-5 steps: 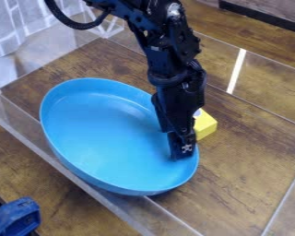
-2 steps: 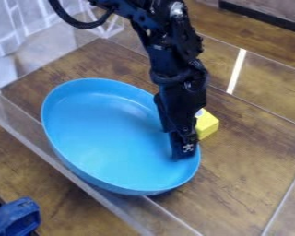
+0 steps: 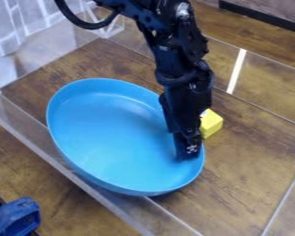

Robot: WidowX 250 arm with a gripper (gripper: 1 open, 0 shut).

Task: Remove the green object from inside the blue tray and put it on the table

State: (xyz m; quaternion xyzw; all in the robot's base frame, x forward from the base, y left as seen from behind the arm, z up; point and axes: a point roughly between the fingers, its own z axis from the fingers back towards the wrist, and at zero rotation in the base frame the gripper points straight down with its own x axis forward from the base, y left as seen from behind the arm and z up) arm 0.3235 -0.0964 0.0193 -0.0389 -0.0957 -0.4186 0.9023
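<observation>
At the lower left corner lies a dark blue clamp-like thing (image 3: 12, 219). Right of it, the blue tray (image 3: 95, 129) rests on the dark wood table (image 3: 254, 175). At the tray's right rim my gripper (image 3: 187, 146) points down, fingers close together, holding nothing. The yellow-looking green object (image 3: 210, 123) sits just behind my fingers, at the rim's outer edge.

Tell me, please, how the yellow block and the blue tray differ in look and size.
The blue tray is a large, shallow oval dish; the yellow block is small and boxy. The tray is plain blue throughout, while the block is bright yellow and half hidden behind the gripper. Both rest on the wooden table.
</observation>
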